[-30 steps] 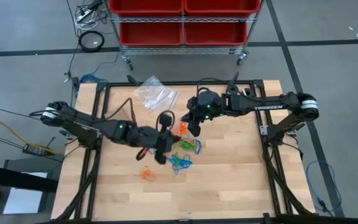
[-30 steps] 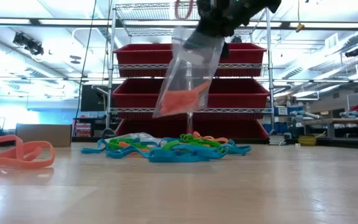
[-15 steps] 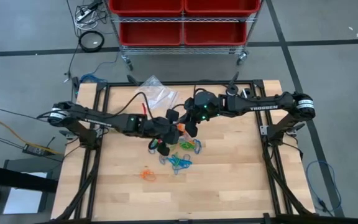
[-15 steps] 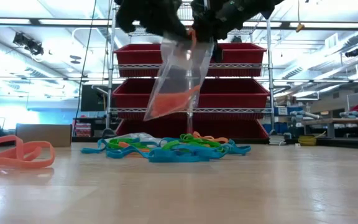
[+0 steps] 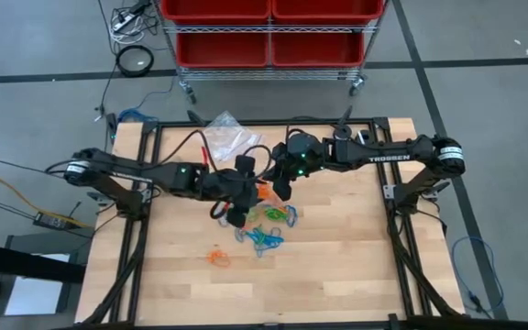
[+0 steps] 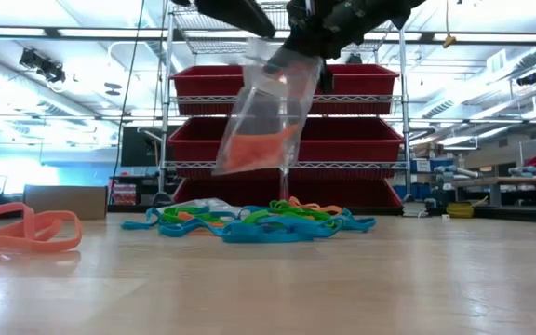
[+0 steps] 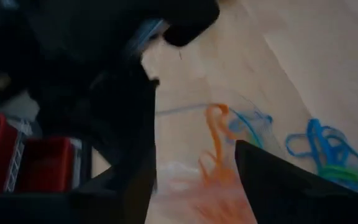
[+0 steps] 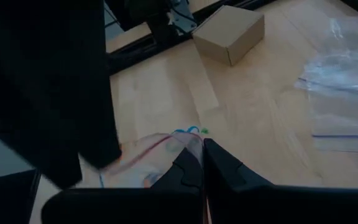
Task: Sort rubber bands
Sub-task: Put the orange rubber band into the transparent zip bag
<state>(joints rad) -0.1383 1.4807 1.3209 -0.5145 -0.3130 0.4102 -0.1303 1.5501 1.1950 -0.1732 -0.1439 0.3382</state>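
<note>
My right gripper (image 5: 280,190) (image 8: 201,167) is shut on a clear plastic bag (image 6: 266,116) that hangs above the table, with orange rubber bands (image 6: 254,149) in its bottom. My left gripper (image 5: 248,188) (image 7: 194,180) stands open right beside it, over the bag's mouth. An orange band (image 7: 216,134) shows between its two fingers, apart from both. A mixed heap of blue, green and orange rubber bands (image 5: 269,225) (image 6: 259,221) lies on the table under the bag. A few more orange bands (image 5: 216,258) (image 6: 26,230) lie toward the near left. My right gripper pinches the bag's top edge (image 8: 188,146) (image 6: 293,58) between its two fingers, coming from above. The bag hangs below the fingers, clear of the table and slanted, its lower end swung toward the left arm.
Spare clear bags (image 5: 227,137) (image 8: 347,87) lie at the far side of the table. A small cardboard box (image 8: 229,34) stands on the table's edge. Red bins on a wire rack (image 5: 269,27) stand beyond the far edge. The near half of the table (image 5: 337,275) is bare wood.
My left gripper has moved a little toward the far edge, over the mouth of the bag held by my right gripper. It has opened there and let go of an orange band. The bag has swung a little; my right gripper has kept still.
</note>
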